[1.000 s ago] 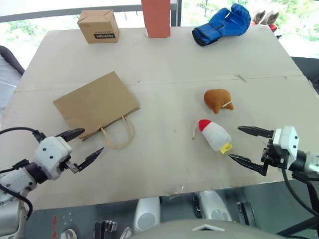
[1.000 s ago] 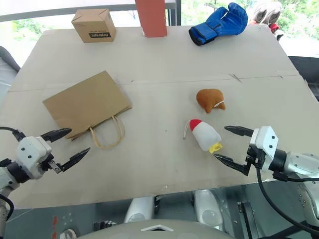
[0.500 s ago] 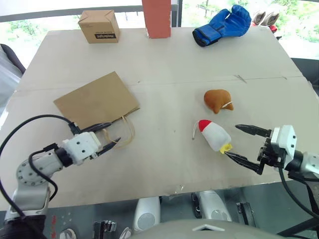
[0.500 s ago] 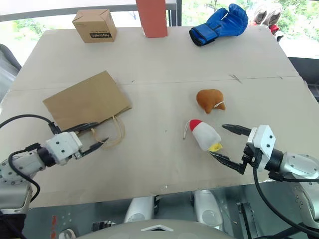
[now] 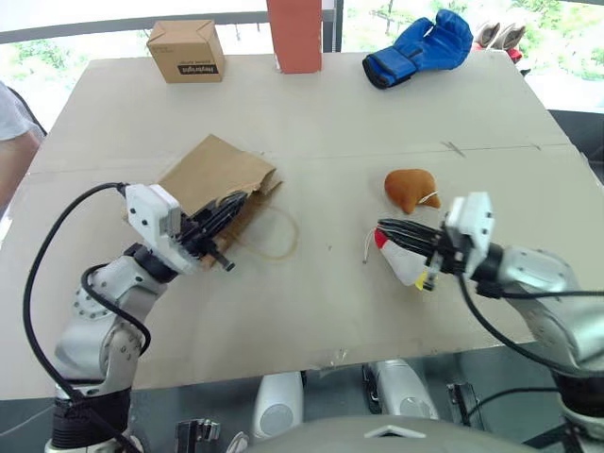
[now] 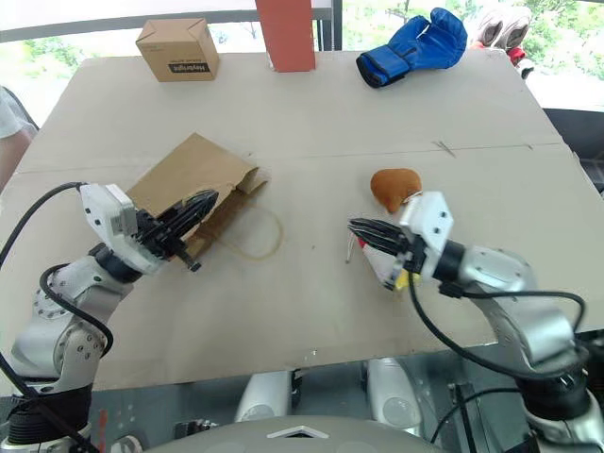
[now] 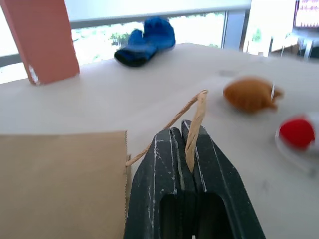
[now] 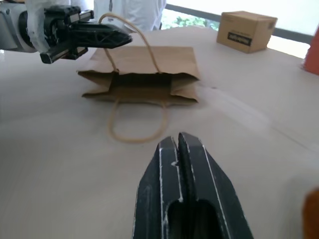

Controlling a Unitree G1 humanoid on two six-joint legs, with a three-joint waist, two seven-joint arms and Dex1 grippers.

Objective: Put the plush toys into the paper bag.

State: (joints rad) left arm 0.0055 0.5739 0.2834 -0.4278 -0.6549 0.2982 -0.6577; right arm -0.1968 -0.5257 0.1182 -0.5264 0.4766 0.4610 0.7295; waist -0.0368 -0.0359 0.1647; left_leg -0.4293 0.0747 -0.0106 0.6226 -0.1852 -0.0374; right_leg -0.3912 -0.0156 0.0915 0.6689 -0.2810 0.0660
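Observation:
The brown paper bag (image 5: 212,170) lies left of centre with its mouth end lifted and slightly agape. My left gripper (image 5: 236,203) is shut on one cord handle (image 7: 194,119); the other handle (image 5: 274,236) lies looped on the table. The white plush toy (image 5: 412,266), with red end and yellow tip, lies right of centre. My right gripper (image 5: 382,229) is shut with nothing between its fingers, stretched level over the toy's red end and pointing toward the bag. The orange-brown plush toy (image 5: 411,187) sits just behind it, apart from both grippers.
At the far edge of the tan table (image 5: 330,123) stand a small printed cardboard box (image 5: 186,49), a red-orange upright block (image 5: 295,33) and a blue padded glove (image 5: 420,45). A person's sleeve (image 5: 9,109) shows at the left edge.
My left gripper moved right, closed on a bag handle and raised it, tilting the bag's mouth up. My right gripper shut and swung left over the white toy.

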